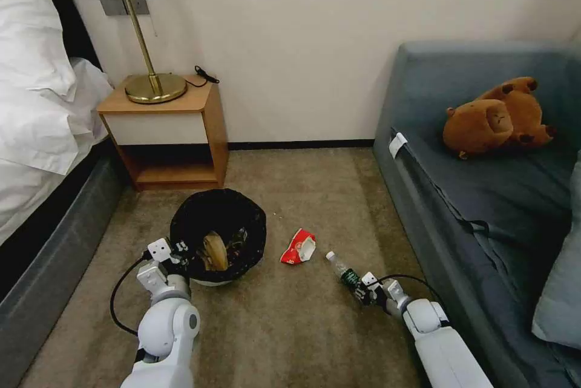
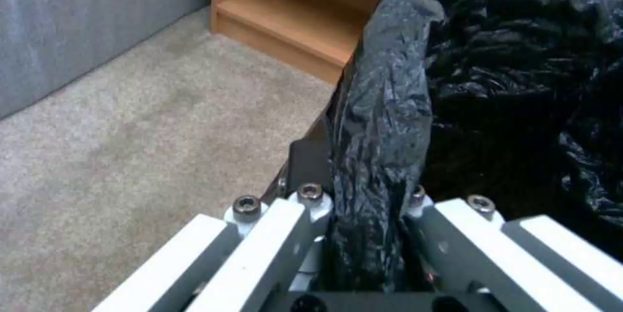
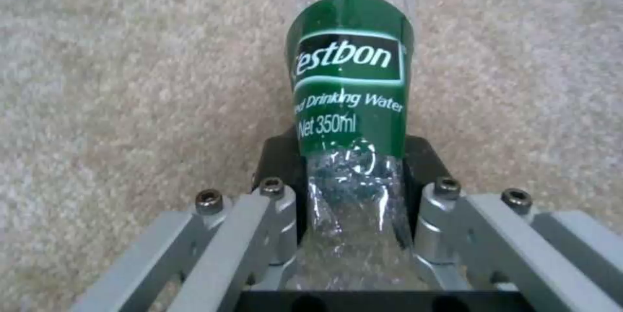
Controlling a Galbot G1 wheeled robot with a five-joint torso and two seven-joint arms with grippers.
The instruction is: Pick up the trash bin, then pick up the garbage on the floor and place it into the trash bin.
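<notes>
I hold the trash bin (image 1: 218, 234) at the near left of the carpet, my left gripper (image 2: 361, 205) clamped over its rim with the black liner (image 2: 493, 98) pinched between the pads; a brown paper bag (image 1: 213, 250) already lies inside. If I grip mostly loose plastic, the bin could sag or tip and spill. To the right, my right gripper (image 3: 356, 190) squeezes the base end of the water bottle (image 3: 350, 107), which lies low over the carpet, its long axis running from my jaws away and leftward, cap toward the red-white wrapper (image 1: 298, 247). Held so near one end and already dented, the bottle could pivot or slip out.
</notes>
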